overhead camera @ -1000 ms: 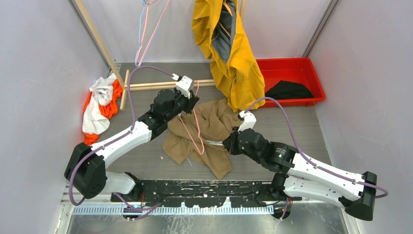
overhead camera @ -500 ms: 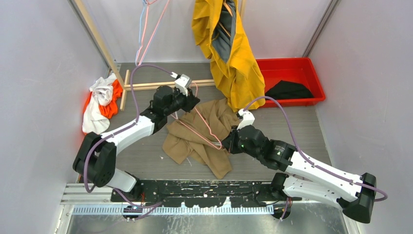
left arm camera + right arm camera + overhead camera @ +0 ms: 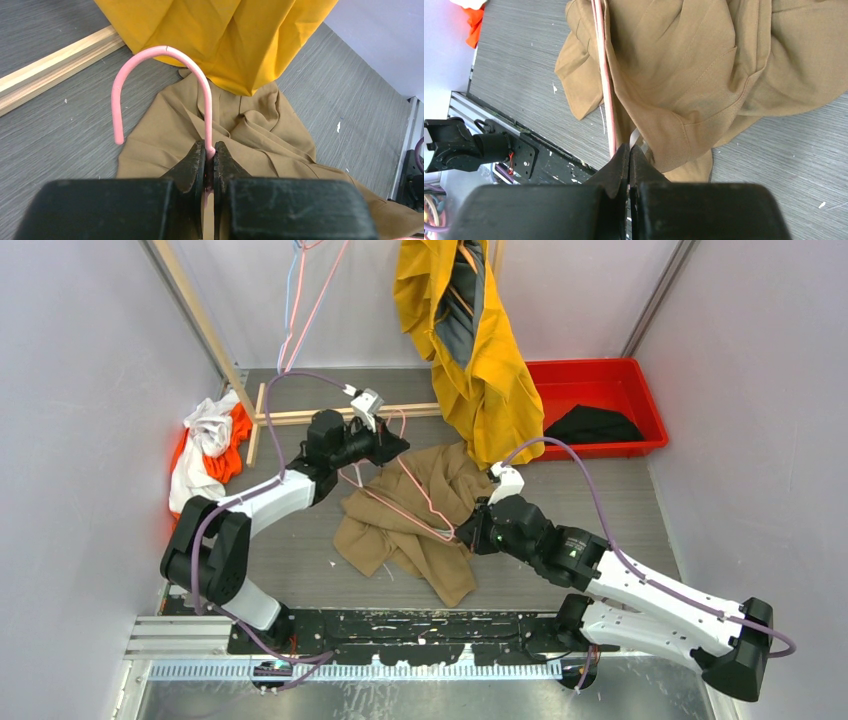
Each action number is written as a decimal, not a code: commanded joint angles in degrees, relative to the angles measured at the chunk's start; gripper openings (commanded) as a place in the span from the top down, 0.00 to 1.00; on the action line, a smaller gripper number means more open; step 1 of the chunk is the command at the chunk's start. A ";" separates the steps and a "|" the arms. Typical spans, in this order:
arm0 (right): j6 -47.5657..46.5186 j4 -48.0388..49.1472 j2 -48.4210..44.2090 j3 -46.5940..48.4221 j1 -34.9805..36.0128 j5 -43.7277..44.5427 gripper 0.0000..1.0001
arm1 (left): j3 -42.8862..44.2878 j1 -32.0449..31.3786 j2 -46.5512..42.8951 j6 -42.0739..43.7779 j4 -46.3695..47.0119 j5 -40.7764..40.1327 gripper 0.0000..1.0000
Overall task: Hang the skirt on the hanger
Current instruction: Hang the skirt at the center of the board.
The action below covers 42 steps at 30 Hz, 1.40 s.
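The left tool (image 3: 206, 150) is clenched on the pink hanger (image 3: 165, 50), which is gripped at the neck just below the hook. The hook is left free and pointed to the far side, probably so the frame can be steered from one end. From above, the hanger wire is seen slanting from the left tool toward the near right, laid across the skirt (image 3: 400, 540). The skirt, tan, is crumpled on the surface (image 3: 300, 560) between the two arms and is looped on the hanger at the left end only.

The right tool (image 3: 629, 150) is closed tight at the skirt's near-right edge, where the hanger's lower end and a pale strip of the waistband meet. Which of these is pinched cannot be told. The pinch is judged to be there to pin that corner while the wire is worked under the fabric.

A yellow garment (image 3: 470, 340) is hung at the far side, its hem touching the skirt's far edge. A snag there is judged possible.
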 commanded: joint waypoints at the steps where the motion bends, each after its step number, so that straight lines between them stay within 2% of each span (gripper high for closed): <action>1: -0.51 1.14 -1.80 0.38 -0.36 -0.53 0.97 | 1.99 1.58 -0.61 -1.38 4.49 2.63 1.00; 6: -0.28 -0.49 -2.35 1.61 -0.39 -0.40 0.97 | 1.11 1.52 -4.28 0.52 2.58 -2.35 1.00; 11: 0.34 -1.16 -1.48 2.87 -0.40 -0.89 0.97 | -2.07 -0.02 -9.24 3.41 2.33 -12.88 1.00; 16: 1.31 -0.80 0.03 3.64 -0.39 -1.40 0.97 | -3.83 -5.19 -11.78 9.47 2.90 -25.27 1.00; 22: 2.05 -2.37 1.21 5.79 -0.61 0.51 0.98 | -5.89 -10.57 -12.96 14.81 4.00 -34.43 1.00; 32: 2.60 -1.93 2.94 6.74 -0.70 0.89 0.98 | -9.47 -12.12 -15.76 15.59 8.43 -40.27 1.00; 42: 1.22 -0.32 7.13 9.68 -1.02 0.80 0.98 | -12.09 -12.54 -18.42 14.49 12.73 -39.57 1.00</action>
